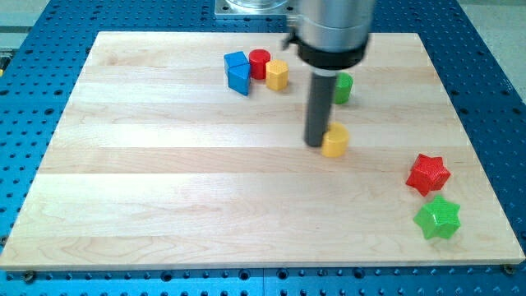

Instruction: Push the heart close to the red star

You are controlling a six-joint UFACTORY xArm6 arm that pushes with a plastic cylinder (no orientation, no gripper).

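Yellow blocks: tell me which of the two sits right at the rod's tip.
The yellow heart near the board's middle; my tip sits at its left side. The other yellow block lies up top beside the red cylinder.

The yellow heart (334, 141) is a small chunky block lying flat on the pale wooden desk (164, 181), a little to the right of the desk's middle; its top face is a shade lighter than its sides, and its left edge is touching, or all but touching, my tip (316, 145), so part of its outline is hidden and the heart shape is hard to make out fully; the red star (428, 173) lies flat well apart from it, toward the view's lower right, near the desk's right edge; its points are blunt, its surface ribbed, and it casts a short shadow.
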